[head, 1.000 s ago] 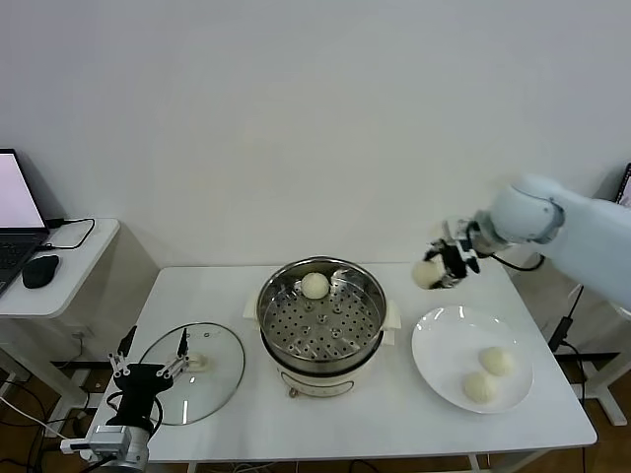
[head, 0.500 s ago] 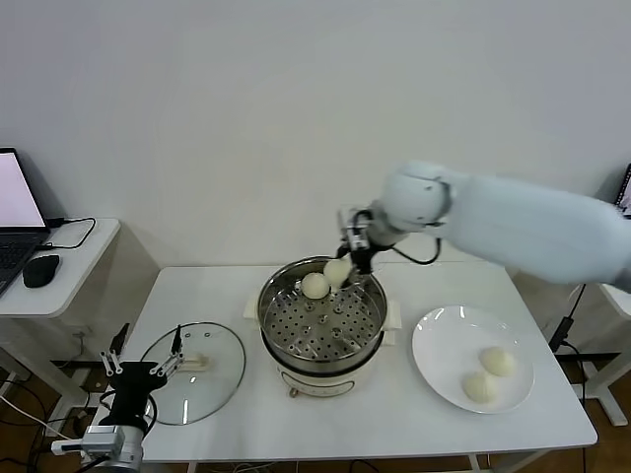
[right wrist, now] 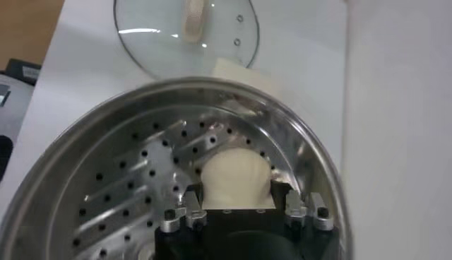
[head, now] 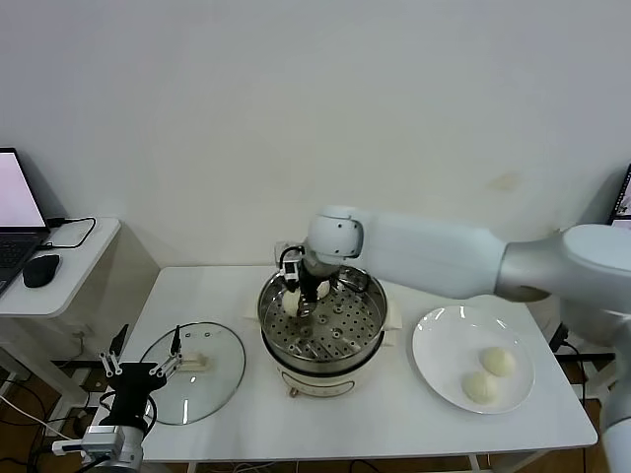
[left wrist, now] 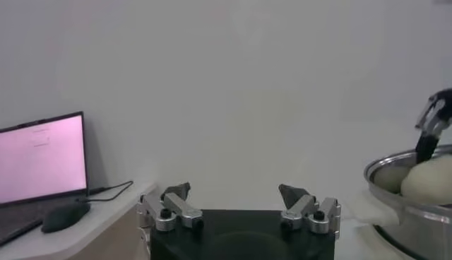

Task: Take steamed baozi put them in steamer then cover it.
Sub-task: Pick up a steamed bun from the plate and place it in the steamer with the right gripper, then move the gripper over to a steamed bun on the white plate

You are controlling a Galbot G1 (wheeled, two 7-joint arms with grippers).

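My right gripper (head: 299, 288) reaches into the steel steamer (head: 335, 340), shut on a creamy-white baozi (head: 292, 302) held low over the left side of the perforated tray. In the right wrist view the baozi (right wrist: 235, 178) fills the gap between the fingers of that gripper (right wrist: 236, 192). The left wrist view shows a second baozi (left wrist: 390, 178) in the pot behind the held one (left wrist: 431, 180). Two more baozi (head: 496, 362) (head: 480, 387) lie on the white plate (head: 444, 345). The glass cover (head: 222, 379) lies flat left of the steamer. My left gripper (head: 143, 371) stands open beside it.
A side table at the far left carries a laptop (head: 15, 212) and a black mouse (head: 39, 269). A pale handle (head: 392, 317) pokes out beside the steamer. My right arm spans the table's back from the right. The wall stands close behind.
My right gripper carried the baozi leftward from above the plate, over the steamer's rim, and down to the left side of the tray. The left arm barely moved.
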